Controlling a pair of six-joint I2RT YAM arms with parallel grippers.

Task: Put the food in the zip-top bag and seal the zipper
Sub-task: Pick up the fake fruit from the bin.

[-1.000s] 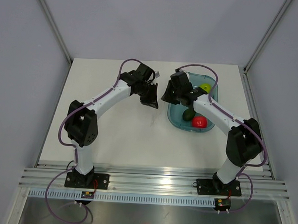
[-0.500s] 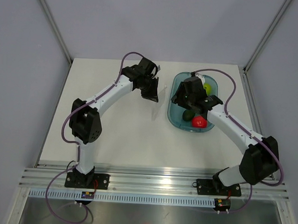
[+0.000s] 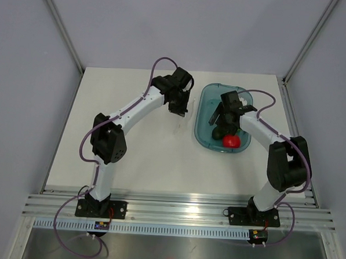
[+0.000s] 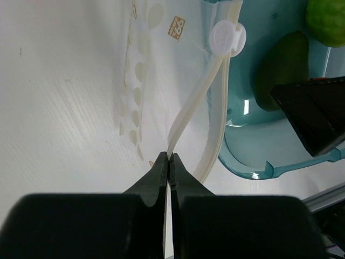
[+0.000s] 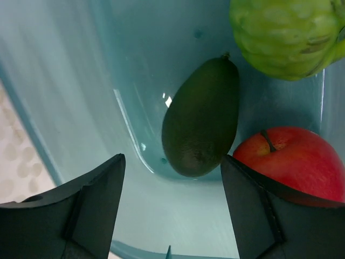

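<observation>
Dark-green avocado lies between the wide-open right fingers; left fingers pinch the bag zipper tight.

Our right jaws left the zip-top bag and swung toward 3 o'clock, now spread above the food in the tray; our left jaws carried the bag toward 1 o'clock

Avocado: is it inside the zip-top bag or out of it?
Out. The avocado lies in the teal tray beside the red apple, the right gripper above it, jaws open.
</observation>
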